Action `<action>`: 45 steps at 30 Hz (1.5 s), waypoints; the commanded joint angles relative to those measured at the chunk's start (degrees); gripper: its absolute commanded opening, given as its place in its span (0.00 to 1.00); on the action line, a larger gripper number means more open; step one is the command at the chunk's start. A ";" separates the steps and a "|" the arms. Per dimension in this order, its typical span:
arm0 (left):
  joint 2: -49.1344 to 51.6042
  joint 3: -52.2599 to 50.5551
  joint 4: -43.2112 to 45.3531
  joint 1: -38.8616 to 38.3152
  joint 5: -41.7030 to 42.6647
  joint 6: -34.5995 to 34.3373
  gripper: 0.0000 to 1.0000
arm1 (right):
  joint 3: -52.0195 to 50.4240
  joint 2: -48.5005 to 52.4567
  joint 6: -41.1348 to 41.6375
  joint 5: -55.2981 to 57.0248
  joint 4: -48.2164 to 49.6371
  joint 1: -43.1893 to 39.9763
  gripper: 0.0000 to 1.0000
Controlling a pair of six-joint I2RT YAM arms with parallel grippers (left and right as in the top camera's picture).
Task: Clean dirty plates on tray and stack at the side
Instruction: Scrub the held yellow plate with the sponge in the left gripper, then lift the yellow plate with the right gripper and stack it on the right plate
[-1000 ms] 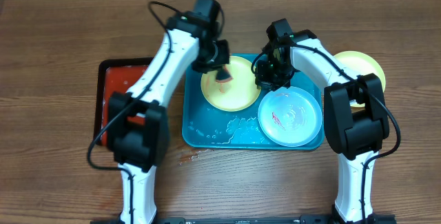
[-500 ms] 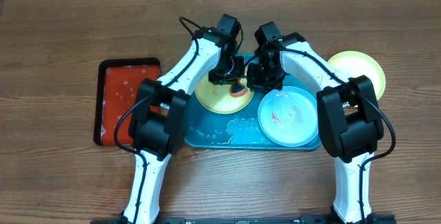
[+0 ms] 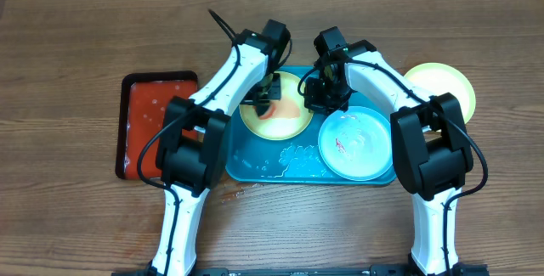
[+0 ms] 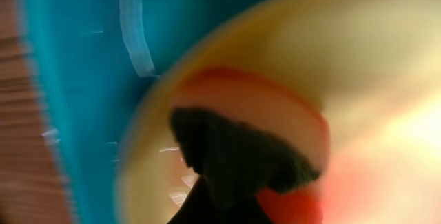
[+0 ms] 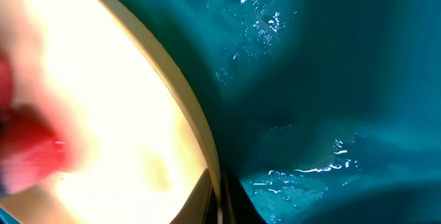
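Blue tray (image 3: 255,171) at worktop centre, wet, holds two plates. Yellow-green plate (image 3: 287,125) at far-left, orange-red smear on centre. Light blue plate (image 3: 357,144) in near-right corner, smeared. Second yellow-green plate (image 3: 444,81) toward worktop's right edge. Left fingers (image 3: 266,99) clamp dark-and-red scrubber (image 4: 234,155) on first plate. Right fingers (image 5: 217,202) closed, pinching its rim.

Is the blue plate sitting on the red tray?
No, the light blue plate lies in the blue tray; the red tray stands apart from it.
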 commanded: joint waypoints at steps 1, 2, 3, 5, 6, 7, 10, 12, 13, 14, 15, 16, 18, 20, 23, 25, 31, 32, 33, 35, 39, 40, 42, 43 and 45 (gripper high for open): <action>0.72 2.97 -2.45 2.64 -6.03 -0.15 0.04 | -1.81 0.85 0.55 4.02 0.02 0.52 0.04; 0.72 4.13 -3.19 2.71 -4.59 -0.11 0.04 | -1.81 0.85 0.55 4.02 0.04 0.52 0.04; 0.72 5.60 -3.98 2.80 -2.86 0.04 0.04 | -1.81 0.85 0.55 4.02 0.04 0.52 0.04; 0.72 9.14 -5.42 3.13 1.99 2.38 0.04 | -1.81 0.85 0.55 4.00 0.02 0.52 0.04; 0.72 10.58 -6.05 3.21 3.87 3.17 0.04 | -1.81 0.85 0.55 4.00 0.00 0.52 0.04; 0.72 12.22 -6.60 3.34 6.10 3.96 0.04 | -1.81 0.85 0.55 4.02 -0.04 0.52 0.04; 0.72 14.51 -6.78 3.98 14.27 6.10 0.04 | -1.81 0.85 0.55 4.02 -0.17 0.52 0.04; 1.01 13.57 -6.14 3.85 19.02 6.36 0.04 | -1.81 0.85 0.55 4.02 0.26 0.52 0.04; 1.05 12.83 -5.92 3.69 19.28 6.38 0.04 | -1.81 0.85 0.55 4.02 0.42 0.52 0.04; 1.05 12.02 -5.81 3.61 18.99 6.38 0.04 | -1.81 0.85 0.52 4.00 0.66 0.52 0.04; 1.05 11.54 -5.97 3.58 18.69 6.40 0.04 | -1.81 0.85 0.52 4.00 0.92 0.52 0.04; 1.05 11.37 -6.16 3.58 18.23 6.40 0.04 | -1.81 0.83 0.50 4.00 1.18 0.52 0.04; 0.79 11.50 -6.67 4.02 16.20 6.38 0.04 | -1.60 0.76 0.04 3.98 1.31 0.52 0.04; -0.13 12.52 -7.72 5.46 15.15 6.36 0.04 | -0.83 0.24 -2.01 4.02 0.76 0.52 0.04; -2.43 15.30 -10.19 9.57 14.91 6.29 0.04 | 0.98 -1.88 -6.27 6.95 -1.49 0.79 0.04; -5.01 16.79 -11.56 13.25 14.91 6.32 0.04 | 2.40 -3.89 -6.23 12.41 -3.32 1.36 0.04; -11.50 17.27 -14.73 24.87 14.95 6.10 0.04 | 7.78 -10.99 -10.84 32.81 -7.98 5.66 0.04; -11.80 17.27 -15.50 26.51 14.93 6.12 0.05 | 8.66 -12.26 -11.96 36.98 -8.61 6.91 0.04; -11.89 17.27 -16.24 27.87 14.93 6.12 0.04 | 9.42 -13.46 -13.07 41.05 -9.18 8.26 0.04; -11.87 17.03 -17.77 30.05 14.93 6.12 0.04 | 10.60 -15.39 -15.61 49.07 -9.68 11.19 0.04; -11.82 15.34 -18.84 32.89 14.93 6.12 0.04 | 11.19 -17.97 -25.55 65.31 -8.63 18.34 0.04; -11.82 14.99 -18.86 33.31 14.93 6.14 0.04 | 11.19 -18.10 -29.09 67.91 -8.24 19.76 0.04; -11.82 14.69 -18.91 33.79 14.91 6.25 0.05 | 11.19 -18.14 -38.34 73.57 -7.74 22.84 0.04; -11.82 14.69 -18.93 33.88 14.91 6.56 0.04 | 11.19 -18.14 -41.57 75.49 -7.65 23.91 0.04; -11.82 14.69 -18.91 33.92 14.93 7.26 0.04 | 11.19 -18.14 -48.19 79.49 -6.38 26.27 0.04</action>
